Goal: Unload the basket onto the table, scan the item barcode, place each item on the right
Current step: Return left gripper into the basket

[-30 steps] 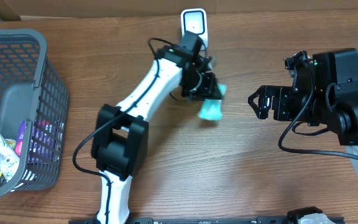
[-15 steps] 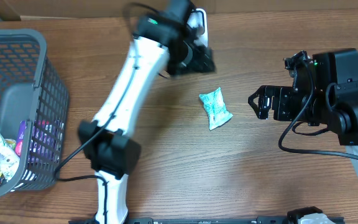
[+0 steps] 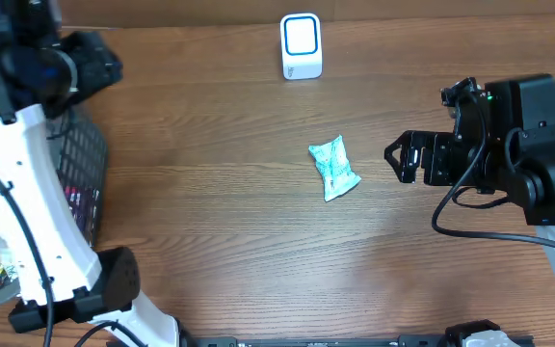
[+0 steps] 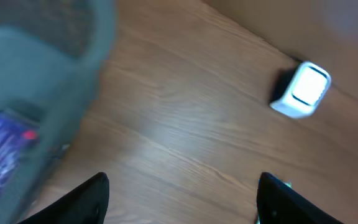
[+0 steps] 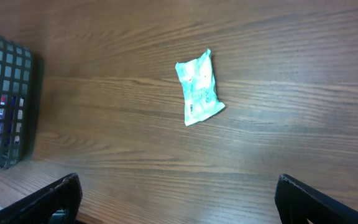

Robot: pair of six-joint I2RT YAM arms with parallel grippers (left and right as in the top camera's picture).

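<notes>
The item, a small teal packet (image 3: pixel 332 169), lies flat on the wooden table mid-right, and the right wrist view shows it too (image 5: pixel 198 86). The white barcode scanner (image 3: pixel 301 45) stands at the table's far edge and appears blurred in the left wrist view (image 4: pixel 302 90). My left gripper (image 3: pixel 102 66) is at the far left above the basket, far from the packet. It is open (image 4: pixel 182 186) with bare table between its fingers. My right gripper (image 3: pixel 395 159) hovers just right of the packet, open and holding nothing (image 5: pixel 178 183).
A dark mesh basket (image 3: pixel 87 159) stands at the left edge, largely hidden by my left arm. It holds several packaged goods, including a purple pack (image 4: pixel 2 149). Its corner shows in the right wrist view (image 5: pixel 5 99). The table's far edge runs behind the scanner.
The left gripper opened and let go of the teal packet, which now lies on the table. The left arm then swung from the scanner to the far left. The right arm stayed still.
</notes>
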